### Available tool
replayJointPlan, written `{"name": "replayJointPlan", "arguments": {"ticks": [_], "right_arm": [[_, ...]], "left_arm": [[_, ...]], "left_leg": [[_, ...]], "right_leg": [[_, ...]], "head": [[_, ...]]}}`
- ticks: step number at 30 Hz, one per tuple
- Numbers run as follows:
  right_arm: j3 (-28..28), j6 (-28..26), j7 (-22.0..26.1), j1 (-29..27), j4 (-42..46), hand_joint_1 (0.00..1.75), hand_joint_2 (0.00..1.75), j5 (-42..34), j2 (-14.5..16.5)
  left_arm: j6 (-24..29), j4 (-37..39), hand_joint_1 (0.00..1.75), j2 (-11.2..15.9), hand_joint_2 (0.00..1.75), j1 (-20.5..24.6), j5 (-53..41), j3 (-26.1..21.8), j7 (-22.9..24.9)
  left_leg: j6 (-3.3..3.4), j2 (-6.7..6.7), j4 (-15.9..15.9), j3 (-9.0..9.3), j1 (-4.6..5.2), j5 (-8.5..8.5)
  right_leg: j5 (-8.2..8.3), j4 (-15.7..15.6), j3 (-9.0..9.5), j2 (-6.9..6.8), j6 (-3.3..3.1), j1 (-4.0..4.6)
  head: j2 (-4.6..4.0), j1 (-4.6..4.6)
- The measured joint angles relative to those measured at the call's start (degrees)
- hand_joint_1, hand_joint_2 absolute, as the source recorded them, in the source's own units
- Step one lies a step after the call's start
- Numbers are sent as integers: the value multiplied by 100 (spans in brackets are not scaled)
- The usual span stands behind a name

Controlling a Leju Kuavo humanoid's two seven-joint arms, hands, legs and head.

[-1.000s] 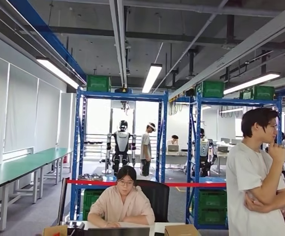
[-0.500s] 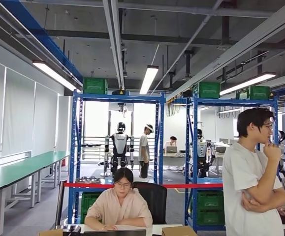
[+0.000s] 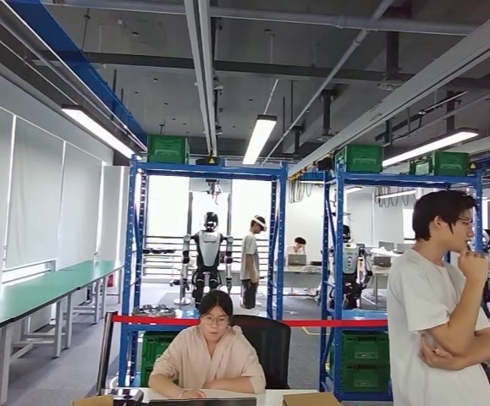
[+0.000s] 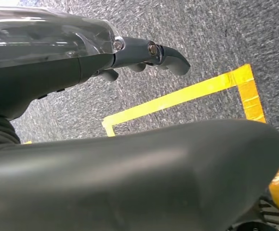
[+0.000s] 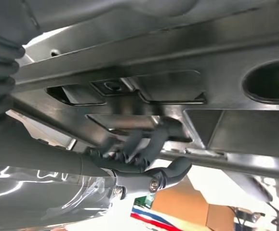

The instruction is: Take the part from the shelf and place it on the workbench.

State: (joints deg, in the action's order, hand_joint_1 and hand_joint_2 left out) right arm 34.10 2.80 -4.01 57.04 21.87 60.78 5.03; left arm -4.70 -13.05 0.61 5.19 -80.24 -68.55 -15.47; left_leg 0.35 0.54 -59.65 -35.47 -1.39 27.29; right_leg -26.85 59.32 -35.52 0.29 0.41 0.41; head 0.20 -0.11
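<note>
My right hand (image 5: 138, 149) curls against a metal part (image 5: 189, 72) that runs past the top and right edges of the right wrist view, so I cannot tell its whole shape. Beyond my left hand (image 4: 145, 53), the yellow floor tape (image 4: 189, 94) is partly hidden. Beside the blue shelf (image 3: 206, 254), the standing person (image 3: 443, 313) is cut off.

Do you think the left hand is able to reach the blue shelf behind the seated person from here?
Probably not: the left hand hangs low over the taped floor, and the blue shelf stands far off, beyond the seated person.
</note>
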Motion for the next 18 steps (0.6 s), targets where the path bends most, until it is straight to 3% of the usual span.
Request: {"name": "replayJointPlan", "arguments": {"ticks": [3, 5, 8, 9, 10, 11, 14, 15, 18], "right_arm": [[-19, 93, 199, 2, 18, 0, 0, -122, 27], [-75, 250, 468, 28, 47, 0, 0, -348, 45], [-266, 794, 1065, 79, 63, 0, 0, -984, 45], [-352, 1066, 1286, 91, 70, 0, 0, -1247, 25], [-439, 1365, 1499, 111, 82, 0, 0, -1512, -10], [-524, 1687, 1695, 149, 98, 0, 0, -1775, -62], [-759, 2571, 2161, 362, 155, 0, 0, -2505, -292], [-829, 2777, 2285, 431, 177, 0, 0, -2734, -381], [-1055, 3107, 2736, 479, 333, 0, 0, -3614, -640]], "left_arm": [[1, 0, 0, -2, 0, -5, 1, 1, -8], [3, 0, 0, -2, 0, -7, 11, 1, -18], [11, 0, 0, 3, 0, -11, 43, -1, -47], [14, 0, 0, 4, 0, -21, 51, -1, -63], [15, 0, 0, 5, 0, -32, 57, -2, -79], [15, 0, 0, 9, 0, -41, 62, -2, -99], [12, 0, 0, 34, 0, -45, 70, -2, -162], [7, 0, 0, 40, 0, -47, 70, -2, -181], [-12, 0, 0, 45, 0, -64, 81, -2, -234]], "left_leg": [[-90, -3, 42, 19, -5, -5], [-128, -7, -140, -46, -3, 157], [-150, -9, -1149, -497, -2, 657], [-159, -9, -1404, -618, -2, 723], [-165, -10, -1465, -650, -3, 684], [-165, -10, -1300, -577, -7, 543], [-137, -15, -282, -104, -14, 51], [-119, -14, -94, -21, -9, 1], [-44, -7, -9, 2, 4, 2]], "right_leg": [[7, -112, 40, -2, -56, 6], [48, -187, 78, -13, -118, -21], [65, -210, 93, -18, -156, -21], [63, -206, 93, -19, -156, -17], [60, -200, 93, -18, -154, -15], [54, -190, 95, -17, -147, -15], [7, -113, 72, -14, -85, 3], [-4, -89, 56, -14, -59, 13], [-8, -77, 37, -16, 6, 12]], "head": [[0, 1], [0, 0], [0, 0], [0, 0], [0, 0], [0, 0], [0, -1], [1, -1], [1, 0]]}}
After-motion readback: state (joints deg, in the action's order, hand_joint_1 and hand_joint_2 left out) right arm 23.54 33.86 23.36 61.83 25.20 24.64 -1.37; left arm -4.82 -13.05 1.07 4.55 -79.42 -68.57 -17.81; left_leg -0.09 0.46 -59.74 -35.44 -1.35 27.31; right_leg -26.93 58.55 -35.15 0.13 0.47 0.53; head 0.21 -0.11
